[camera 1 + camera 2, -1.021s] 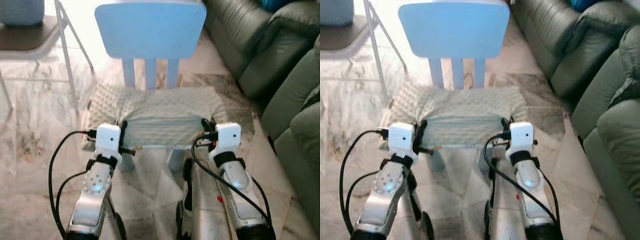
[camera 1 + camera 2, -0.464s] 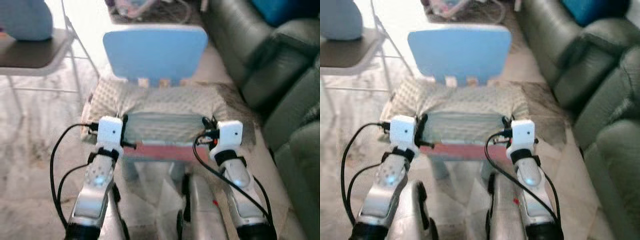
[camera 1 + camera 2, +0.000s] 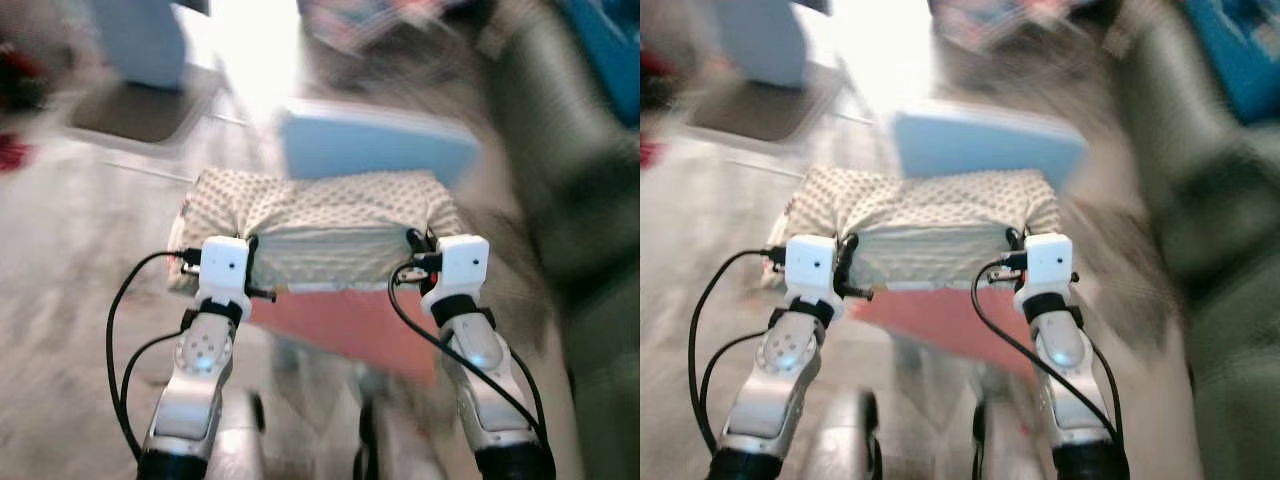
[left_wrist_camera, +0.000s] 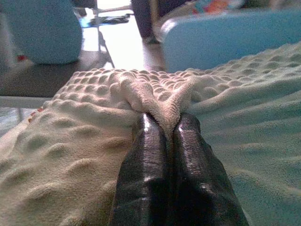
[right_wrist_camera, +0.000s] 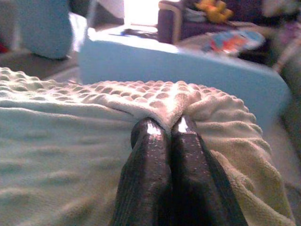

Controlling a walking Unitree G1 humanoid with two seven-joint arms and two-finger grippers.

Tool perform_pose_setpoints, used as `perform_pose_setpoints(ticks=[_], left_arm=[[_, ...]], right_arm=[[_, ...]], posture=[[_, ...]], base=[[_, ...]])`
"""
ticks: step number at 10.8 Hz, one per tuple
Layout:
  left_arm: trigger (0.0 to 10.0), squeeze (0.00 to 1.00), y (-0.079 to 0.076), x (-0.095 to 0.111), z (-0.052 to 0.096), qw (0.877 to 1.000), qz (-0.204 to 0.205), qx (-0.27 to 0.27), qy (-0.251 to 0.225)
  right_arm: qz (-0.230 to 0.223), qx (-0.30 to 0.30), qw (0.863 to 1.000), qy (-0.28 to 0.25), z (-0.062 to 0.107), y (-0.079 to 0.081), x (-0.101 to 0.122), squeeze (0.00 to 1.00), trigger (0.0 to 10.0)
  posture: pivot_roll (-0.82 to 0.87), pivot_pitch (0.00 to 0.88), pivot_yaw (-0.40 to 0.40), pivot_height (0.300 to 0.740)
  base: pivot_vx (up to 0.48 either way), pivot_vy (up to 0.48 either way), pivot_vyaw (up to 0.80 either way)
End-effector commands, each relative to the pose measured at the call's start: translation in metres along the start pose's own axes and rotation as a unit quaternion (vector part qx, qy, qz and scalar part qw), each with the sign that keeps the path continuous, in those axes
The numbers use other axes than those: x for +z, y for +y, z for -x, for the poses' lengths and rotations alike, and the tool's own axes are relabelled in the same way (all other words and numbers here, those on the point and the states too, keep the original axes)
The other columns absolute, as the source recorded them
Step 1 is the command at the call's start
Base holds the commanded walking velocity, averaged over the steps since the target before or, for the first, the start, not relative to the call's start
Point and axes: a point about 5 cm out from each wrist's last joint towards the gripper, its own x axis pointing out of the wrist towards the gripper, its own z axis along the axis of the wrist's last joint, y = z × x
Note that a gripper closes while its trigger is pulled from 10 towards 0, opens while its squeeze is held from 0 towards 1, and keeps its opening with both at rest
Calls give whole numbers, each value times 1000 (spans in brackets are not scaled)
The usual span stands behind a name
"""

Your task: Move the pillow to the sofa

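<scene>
A pale green, bumpy-textured pillow [image 3: 320, 235] hangs in the air in front of me, above the small blue chair [image 3: 375, 150]. My left gripper [image 3: 248, 265] is shut on the pillow's left edge. My right gripper [image 3: 412, 258] is shut on its right edge. In the left wrist view the two black fingers [image 4: 148, 155] pinch a fold of the pillow fabric [image 4: 155, 94]. The right wrist view has the fingers [image 5: 153, 146] pressed together on a fold of the pillow [image 5: 164, 101] as well. The dark green sofa [image 3: 590, 190] is at my right, blurred.
The chair's reddish seat [image 3: 350, 325] lies just below the pillow. A folding chair [image 3: 140, 110] with a blue object [image 3: 140, 40] on it stands at the back left. Pale marble floor [image 3: 70, 280] spreads to the left. The eye views are blurred.
The pillow has risen off the chair seat, held at both ends by my grippers. The whole view has tilted up and swung, so the chair and sofa have shifted in frame.
</scene>
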Motion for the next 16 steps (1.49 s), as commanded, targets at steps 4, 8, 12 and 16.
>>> perform_pose_setpoints(ticks=[4,8,12,16], left_arm=[[10000,0,18,-3,1,999,-2,33,15],[10000,0,12,-3,-2,999,23,18,19],[10000,0,9,-4,-1,999,31,11,25],[10000,0,8,-6,-1,999,35,8,32]], right_arm=[[4,-57,998,-4,9,-21,5,0,10000],[1,-51,999,8,9,-19,3,0,10000],[6,-59,998,13,7,-23,3,0,10000],[7,-65,998,20,10,-25,1,0,10000]], posture=[[-28,104,-19,740],[-23,94,-35,740],[-32,98,-34,740],[-40,106,-33,740]], base=[[0,0,0],[0,0,-103],[-135,0,0],[-288,0,0]])
